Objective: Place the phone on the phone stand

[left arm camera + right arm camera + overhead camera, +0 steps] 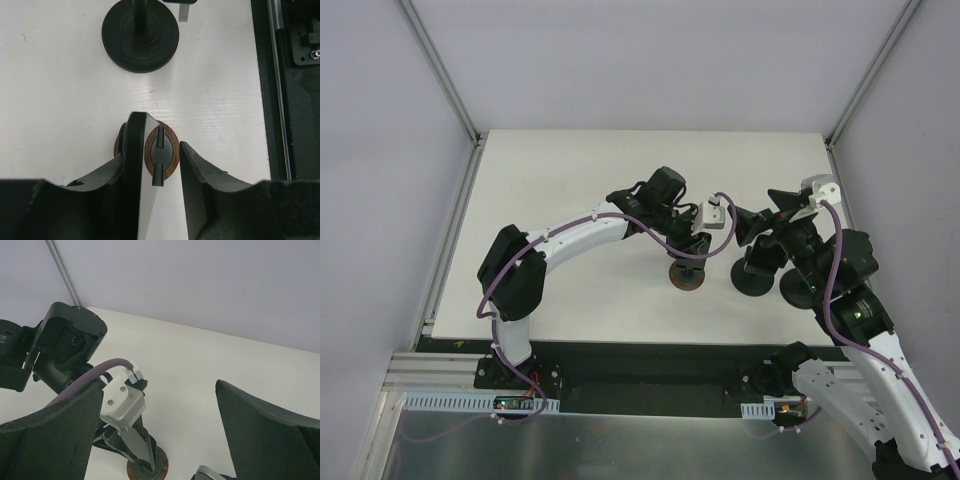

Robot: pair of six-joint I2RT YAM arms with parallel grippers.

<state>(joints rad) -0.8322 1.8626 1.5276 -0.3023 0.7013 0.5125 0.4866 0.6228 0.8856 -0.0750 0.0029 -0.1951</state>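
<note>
Phone [133, 165] is standing on edge between the fingers of my left gripper [155, 155], a dark slab with a rounded corner in the left wrist view and a greyish flat face from the right wrist camera. Its lower end is right down at the phone stand [170, 135], the one with the brown-rimmed round base and a black T-shaped piece in the middle, but I honestly can't tell if it's properly seated in there or just touching. My left jaws are parted a bit: one finger sits right against the phone's side, while the other stands off it with a clear gap, and you can see the stand's base through that gap. So it's not a pinch, more like the phone leaning on one finger. The stand itself sits flat on the white table [580, 170], roughly mid-table. Just to its right, near but not touching, there's a black stand [120, 42] with a wider round base and an upright post. My right gripper [160, 390] is hanging up over that black one with its fingers spread wide and nothing between them, aimed across at the left wrist. From that side I can see the white camera mount [122, 402] on my left wrist and the purple cable [95, 375] looping into it.
</note>
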